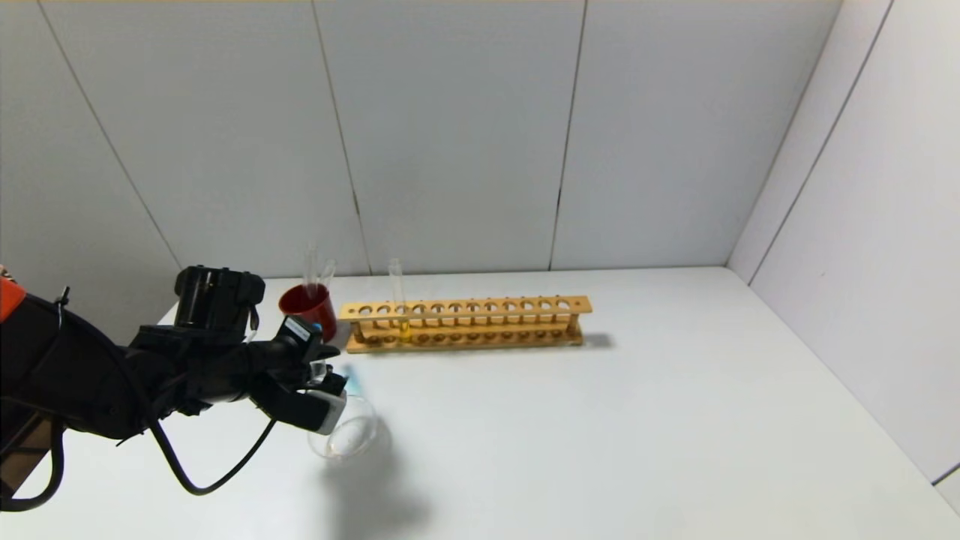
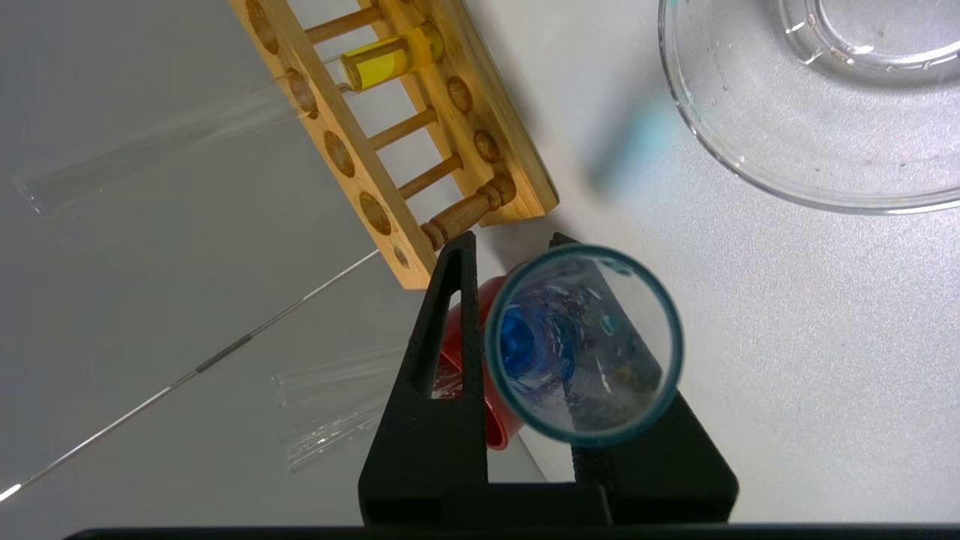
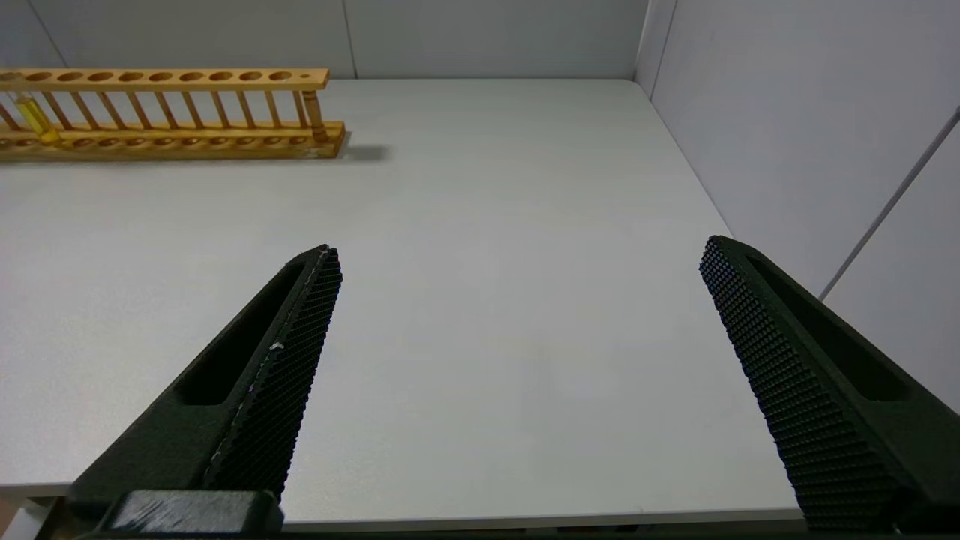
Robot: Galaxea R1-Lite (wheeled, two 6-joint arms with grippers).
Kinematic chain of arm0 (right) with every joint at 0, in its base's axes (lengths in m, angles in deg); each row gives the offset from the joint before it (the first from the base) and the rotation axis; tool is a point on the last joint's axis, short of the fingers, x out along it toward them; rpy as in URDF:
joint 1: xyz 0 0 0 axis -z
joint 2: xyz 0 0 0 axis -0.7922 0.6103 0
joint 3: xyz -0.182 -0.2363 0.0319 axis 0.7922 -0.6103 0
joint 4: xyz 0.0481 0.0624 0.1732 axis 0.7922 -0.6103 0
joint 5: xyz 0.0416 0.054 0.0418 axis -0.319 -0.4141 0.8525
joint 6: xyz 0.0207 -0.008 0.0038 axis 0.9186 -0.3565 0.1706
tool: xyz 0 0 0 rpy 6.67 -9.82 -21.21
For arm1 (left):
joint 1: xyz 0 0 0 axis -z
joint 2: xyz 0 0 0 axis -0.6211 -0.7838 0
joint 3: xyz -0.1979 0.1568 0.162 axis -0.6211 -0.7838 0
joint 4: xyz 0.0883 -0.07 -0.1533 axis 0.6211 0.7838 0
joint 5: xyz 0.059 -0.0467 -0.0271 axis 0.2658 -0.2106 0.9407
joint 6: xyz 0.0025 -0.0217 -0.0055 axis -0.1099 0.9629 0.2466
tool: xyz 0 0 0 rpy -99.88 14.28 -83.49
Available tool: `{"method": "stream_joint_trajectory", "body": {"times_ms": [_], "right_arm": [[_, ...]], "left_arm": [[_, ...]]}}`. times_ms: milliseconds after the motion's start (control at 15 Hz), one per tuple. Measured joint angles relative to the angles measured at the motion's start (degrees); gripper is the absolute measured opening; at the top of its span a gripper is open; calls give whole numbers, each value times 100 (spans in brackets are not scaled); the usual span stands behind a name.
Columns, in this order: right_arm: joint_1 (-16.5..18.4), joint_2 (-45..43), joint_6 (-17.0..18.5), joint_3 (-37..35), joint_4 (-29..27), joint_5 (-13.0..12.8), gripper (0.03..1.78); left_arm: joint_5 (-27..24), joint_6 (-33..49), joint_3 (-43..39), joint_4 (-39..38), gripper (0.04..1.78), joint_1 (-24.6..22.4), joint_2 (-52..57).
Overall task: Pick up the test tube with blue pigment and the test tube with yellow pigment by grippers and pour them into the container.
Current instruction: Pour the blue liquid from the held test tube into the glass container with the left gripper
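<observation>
- One white table [image 1: 600, 420] filled the scene, closed in by pale grey panelled walls [image 1: 450, 135] at the back and on the robot's right.
- Near the back of the table lay a long wooden rack [image 1: 465, 324], with the test tube with yellow pigment [image 1: 397, 300] upright in a hole near its left end.
- Just left of the rack stood a dark red cup [image 1: 309, 307] with colourless tubes [image 1: 319, 271] leaning in it.
- Closer to the robot, in front of the cup, sat the container [image 1: 352, 435], a shallow clear glass dish.
- Reaching in from the left with its forearm roughly level, the left gripper [image 2: 540, 300] hung just beside and above the dish's left rim, its fingers clamped on the test tube with blue pigment [image 2: 583, 343].
- From the left wrist view the tube's open mouth faced the camera, with blue liquid deep inside it.
- A pale blue smear [image 2: 637, 142] showed on the table beside the dish; whether it was a tinted shadow or a spill could not be told.
- From the head view the held tube was mostly hidden behind the gripper.
- Over bare table well to the right, the right gripper [image 3: 517, 300] had its fingers spread wide with nothing between them; it showed only in its own wrist view.
</observation>
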Motion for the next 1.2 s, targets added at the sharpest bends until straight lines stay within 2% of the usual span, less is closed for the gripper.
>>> {"method": "stream_joint_trajectory", "body": {"times_ms": [467, 933, 1200], "right_arm": [[-5, 0, 0, 0, -2, 2, 175], [-2, 0, 0, 0, -2, 2, 175], [-2, 0, 0, 0, -2, 2, 175]], "left_arm": [[-9, -618, -27, -6, 34, -257, -10], [2, -756, -2, -9, 34, -284, -40], [193, -992, 4, -9, 34, -267, -60]]}}
